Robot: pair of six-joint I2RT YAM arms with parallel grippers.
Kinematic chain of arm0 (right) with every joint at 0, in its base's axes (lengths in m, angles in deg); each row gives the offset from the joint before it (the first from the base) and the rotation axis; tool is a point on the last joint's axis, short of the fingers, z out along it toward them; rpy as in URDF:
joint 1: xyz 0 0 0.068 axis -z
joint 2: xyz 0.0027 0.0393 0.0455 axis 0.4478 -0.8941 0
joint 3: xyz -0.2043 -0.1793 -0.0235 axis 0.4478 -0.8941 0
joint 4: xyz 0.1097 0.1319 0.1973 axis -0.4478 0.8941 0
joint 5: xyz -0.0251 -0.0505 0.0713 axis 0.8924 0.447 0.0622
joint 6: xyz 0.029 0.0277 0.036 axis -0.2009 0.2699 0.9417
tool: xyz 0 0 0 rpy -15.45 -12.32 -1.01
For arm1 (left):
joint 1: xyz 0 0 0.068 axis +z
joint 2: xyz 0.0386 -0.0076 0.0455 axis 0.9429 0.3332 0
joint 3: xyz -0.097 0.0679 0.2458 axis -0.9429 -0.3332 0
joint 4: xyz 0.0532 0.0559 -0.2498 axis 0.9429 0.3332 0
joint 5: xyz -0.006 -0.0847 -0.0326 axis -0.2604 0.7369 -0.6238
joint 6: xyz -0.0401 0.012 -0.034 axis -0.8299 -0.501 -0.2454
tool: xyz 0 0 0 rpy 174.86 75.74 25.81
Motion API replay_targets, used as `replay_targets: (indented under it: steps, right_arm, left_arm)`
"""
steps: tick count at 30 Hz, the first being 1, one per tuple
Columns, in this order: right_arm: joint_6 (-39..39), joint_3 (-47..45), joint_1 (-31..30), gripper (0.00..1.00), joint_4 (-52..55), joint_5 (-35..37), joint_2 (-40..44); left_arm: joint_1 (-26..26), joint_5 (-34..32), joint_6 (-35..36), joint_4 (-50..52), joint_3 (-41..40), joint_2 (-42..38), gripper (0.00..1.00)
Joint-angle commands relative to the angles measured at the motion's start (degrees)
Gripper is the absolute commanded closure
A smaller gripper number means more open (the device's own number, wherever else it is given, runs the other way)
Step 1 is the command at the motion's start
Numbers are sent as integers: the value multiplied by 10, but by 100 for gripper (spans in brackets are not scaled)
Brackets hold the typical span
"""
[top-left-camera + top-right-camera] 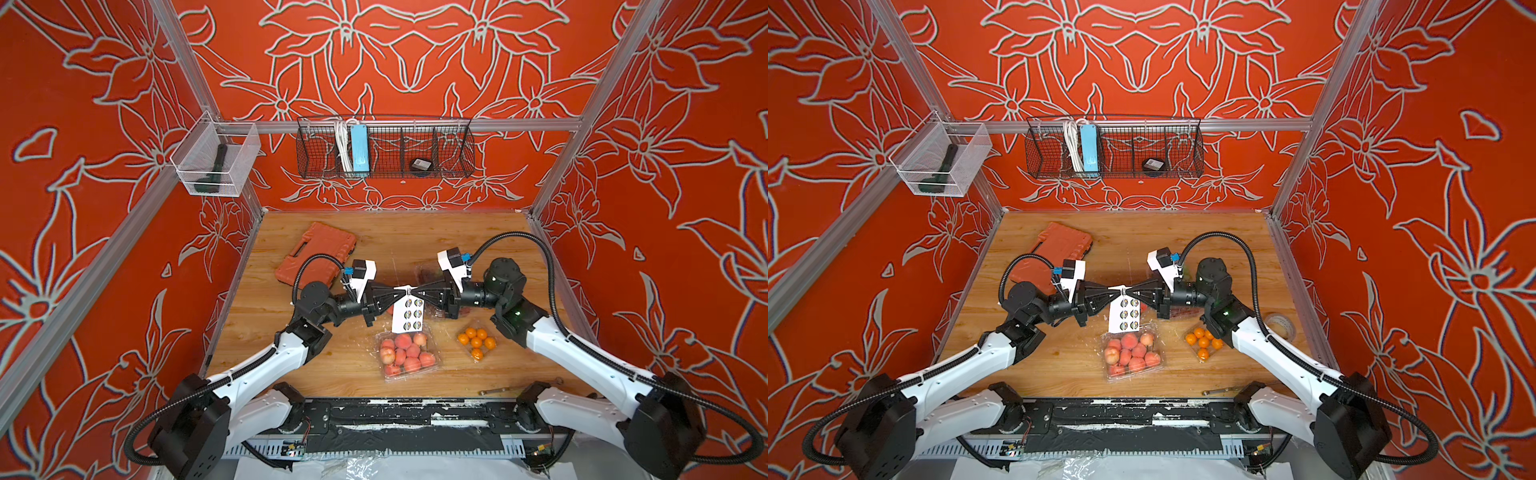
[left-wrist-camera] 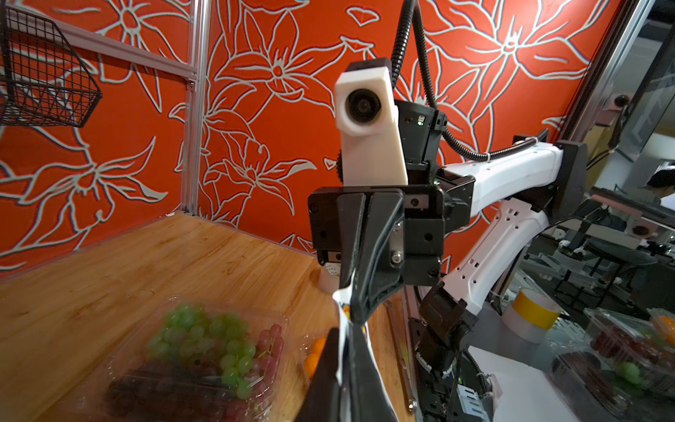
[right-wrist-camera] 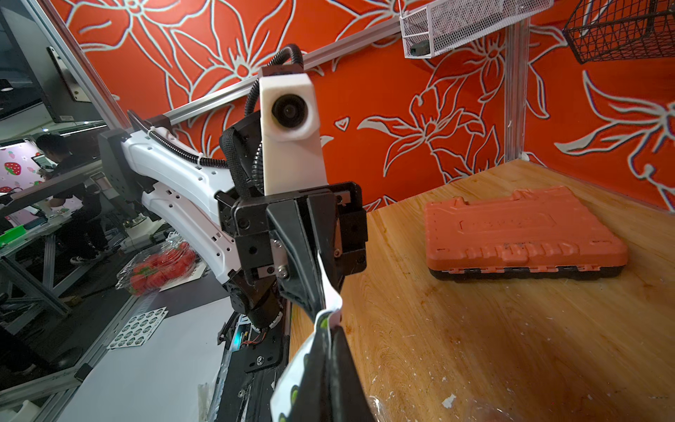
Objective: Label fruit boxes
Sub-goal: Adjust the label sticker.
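My left gripper and right gripper meet tip to tip above the middle of the table. Both are shut on the top edge of a white sticker sheet, which hangs down between them. The sheet shows between the left fingers and beside the right fingers. Just in front of the sheet lies a clear box of many peaches. A clear box of small oranges sits to its right, under the right arm. The grape box lies below the grippers, mostly hidden in both top views.
An orange tool case lies at the back left of the wooden table. A tape roll sits by the right wall. A thin metal tool lies near the front edge. A black wire basket hangs on the back wall.
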Motion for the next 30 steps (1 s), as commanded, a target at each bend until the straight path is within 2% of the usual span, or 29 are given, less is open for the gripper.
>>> replay_targets:
  steps: [1, 7, 13, 23, 27, 30]
  right_arm:
    - [-3, 7, -6, 100, -11, 1, 12]
    - [9, 6, -5, 100, -30, -16, 3]
    - [4, 7, -5, 100, -23, -12, 2]
    - [4, 5, -6, 100, -32, -27, 0]
    - [-1, 3, -6, 100, -32, -29, -1]
    - [-5, 1, -6, 100, -31, -32, -1]
  left_arm:
    - [4, -7, 2, 2, -7, -12, 87]
    - [4, -3, 0, 1, -4, -10, 83]
    - [3, -3, -3, -2, -5, -10, 61]
    - [3, 0, -7, -4, 10, 7, 60]
    - [3, -1, -7, -4, 16, 13, 54]
    - [3, -9, -7, -3, 17, 17, 54]
